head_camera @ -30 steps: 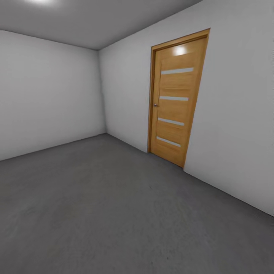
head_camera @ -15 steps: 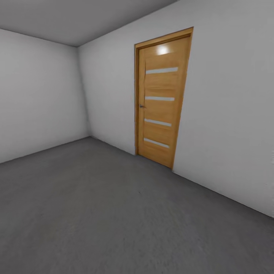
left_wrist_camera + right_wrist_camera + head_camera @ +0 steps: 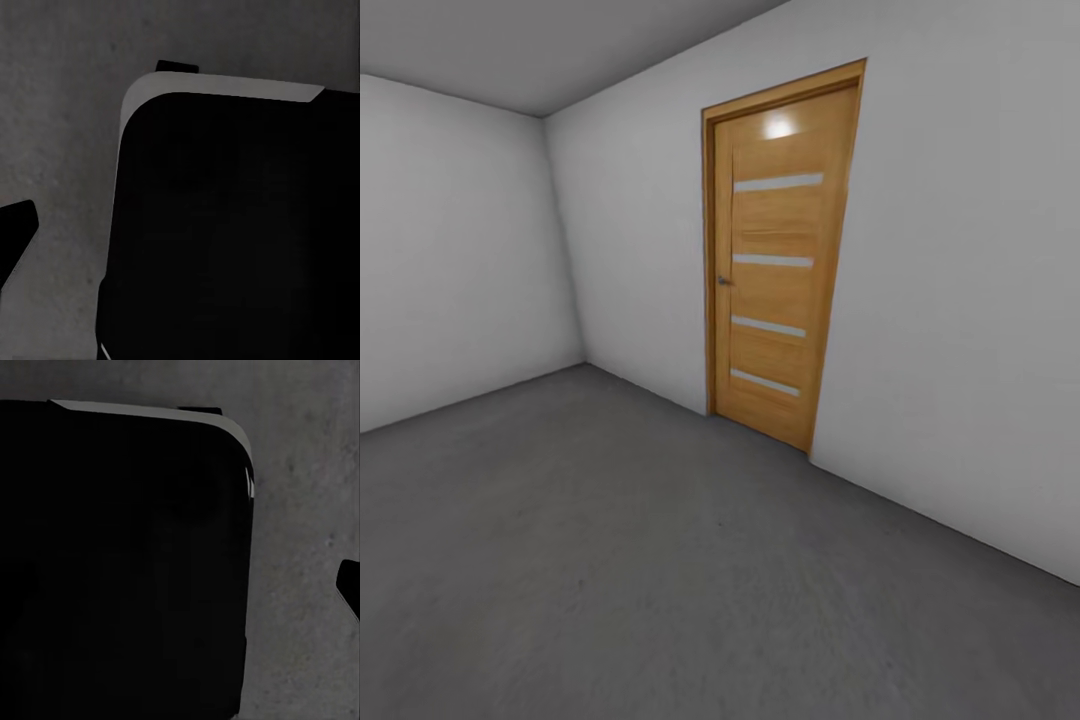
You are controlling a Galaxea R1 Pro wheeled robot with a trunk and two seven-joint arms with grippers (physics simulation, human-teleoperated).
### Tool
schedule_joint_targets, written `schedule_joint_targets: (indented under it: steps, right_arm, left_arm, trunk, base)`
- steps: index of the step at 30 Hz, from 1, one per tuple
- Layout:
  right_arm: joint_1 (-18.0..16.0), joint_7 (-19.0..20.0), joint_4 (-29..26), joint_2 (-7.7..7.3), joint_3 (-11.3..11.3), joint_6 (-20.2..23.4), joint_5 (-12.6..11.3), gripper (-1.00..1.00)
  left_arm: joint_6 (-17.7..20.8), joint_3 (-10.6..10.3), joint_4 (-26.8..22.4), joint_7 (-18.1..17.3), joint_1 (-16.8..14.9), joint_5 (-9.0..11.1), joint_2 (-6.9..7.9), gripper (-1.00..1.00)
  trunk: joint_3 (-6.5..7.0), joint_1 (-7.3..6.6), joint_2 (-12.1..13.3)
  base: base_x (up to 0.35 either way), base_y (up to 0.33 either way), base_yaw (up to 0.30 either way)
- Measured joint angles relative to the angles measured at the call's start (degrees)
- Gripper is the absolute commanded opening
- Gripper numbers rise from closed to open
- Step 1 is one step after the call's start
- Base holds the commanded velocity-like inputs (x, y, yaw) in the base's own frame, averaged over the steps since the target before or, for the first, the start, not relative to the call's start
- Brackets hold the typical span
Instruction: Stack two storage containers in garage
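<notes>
I am in the garage, with its dark grey concrete floor spread out ahead of me. The two storage containers are out of view, and so is the living room. In the left wrist view a dark fingertip of my left gripper juts in over the concrete. In the right wrist view a dark fingertip of my right gripper shows at the frame's edge. Nothing shows between the fingers in either wrist view, and I cannot tell how the jaws stand.
A closed wood-panelled door with pale horizontal strips sits in the white wall on the right. Another white wall closes the far left, meeting it in a corner. My black base looms over the concrete in both wrist views.
The whole head view has shifted: the door and the room's corner slid left in the picture and look slightly nearer, so the camera has turned. Nothing in the room has moved.
</notes>
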Motion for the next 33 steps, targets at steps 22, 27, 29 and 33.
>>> schedule_joint_targets:
  steps: [22, 27, 29, 33]
  right_arm:
    - [0.0, 0.04, -0.01, 0.09, 3.34, -0.1, -0.03, 1.0]
    - [0.0, 0.04, -0.02, 0.09, 3.36, -0.12, -0.14, 1.0]
    - [0.0, 0.04, -0.01, 0.09, 3.34, -0.17, -0.17, 1.0]
    - [0.01, 0.04, 0.0, 0.09, 3.36, -0.19, -0.19, 1.0]
  left_arm:
    - [0.0, 0.0, 0.0, 0.0, 0.0, -0.03, -0.05, 1.0]
    - [0.0, 0.0, 0.0, 0.0, 0.0, -0.01, -0.02, 1.0]
    - [0.02, 0.0, 0.0, 0.0, 0.0, 0.0, -0.01, 1.0]
    - [0.07, 0.0, -0.01, 0.0, 0.0, 0.0, -0.04, 1.0]
  trunk:
    - [0.0, 0.0, 0.0]
    - [0.0, 0.0, 0.0]
    - [0.0, 0.0, 0.0]
    - [0.0, 0.0, 0.0]
  base:
    - [0.321, 0.0, 0.0]
    - [0.321, 0.0, 0.0]
    - [0.321, 0.0, -0.015]
    - [0.321, 0.018, -0.17]
